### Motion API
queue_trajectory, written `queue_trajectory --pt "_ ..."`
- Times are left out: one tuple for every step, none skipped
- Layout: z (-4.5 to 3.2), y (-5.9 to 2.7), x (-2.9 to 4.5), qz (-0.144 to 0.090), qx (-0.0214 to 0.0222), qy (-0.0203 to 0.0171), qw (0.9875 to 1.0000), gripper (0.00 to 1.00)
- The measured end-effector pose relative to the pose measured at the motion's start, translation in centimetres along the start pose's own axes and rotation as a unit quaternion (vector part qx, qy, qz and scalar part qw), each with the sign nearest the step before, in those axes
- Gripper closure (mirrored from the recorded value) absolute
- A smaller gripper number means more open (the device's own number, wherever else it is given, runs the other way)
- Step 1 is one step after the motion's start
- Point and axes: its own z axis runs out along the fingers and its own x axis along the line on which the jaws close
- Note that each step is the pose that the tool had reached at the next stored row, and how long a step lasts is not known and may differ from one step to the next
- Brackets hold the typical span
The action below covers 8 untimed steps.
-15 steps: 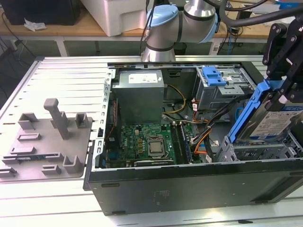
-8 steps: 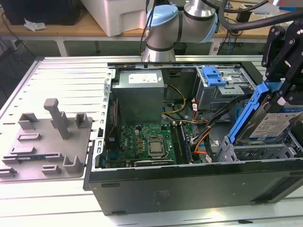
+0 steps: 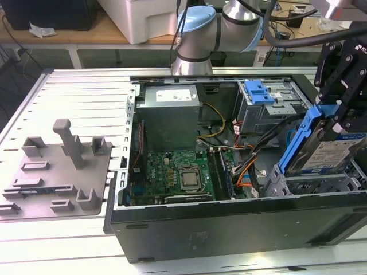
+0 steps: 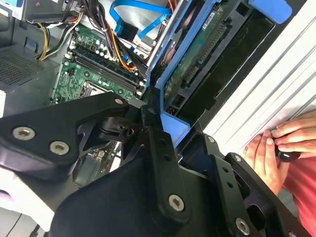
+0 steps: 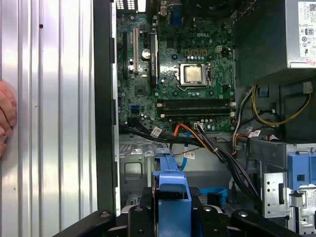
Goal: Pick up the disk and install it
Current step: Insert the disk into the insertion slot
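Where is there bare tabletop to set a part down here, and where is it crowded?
Free: ribbed tabletop beyond the grey fixture plate, on the exterior view's left of the computer case. Crowded: the drive bay, with cables, gripper and disk.

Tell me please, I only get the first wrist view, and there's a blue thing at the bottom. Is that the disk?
Observer: Yes. In the exterior view the disk shows a blue-and-white label, and the gripper clamps its blue frame.
Operator: Is it lying flat?
Observer: No. It is tilted steeply, with its lower end down at the grey bay at the exterior view's right end of the computer case. I can't tell whether it touches the bay.
Operator: What does its other side look like?
Observer: In the second wrist view, that side shows a green circuit board.
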Motion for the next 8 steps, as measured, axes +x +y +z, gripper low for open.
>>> queue_trajectory --pt "-0.01 0.00 0.00 0.000 -0.0006 0.0000 1.0000 0.63" --pt "-0.60 0.00 -0.04 0.000 -0.0008 -0.0001 1.0000 0.63" --pt "-1.00 0.02 -0.06 0.000 -0.0008 0.0000 1.0000 0.63" --pt "-1.28 0.03 -0.08 0.000 -0.0008 0.0000 1.0000 0.63" --pt "-1.51 0.04 -0.09 0.000 -0.0008 0.0000 1.0000 0.63" --pt "-1.76 0.04 -0.11 0.000 -0.0008 0.0000 1.0000 0.63" --pt "-1.98 0.05 -0.12 0.000 -0.0008 -0.0001 1.0000 0.63" --pt "-2.25 0.06 -0.15 0.000 -0.0008 0.0000 1.0000 0.63"
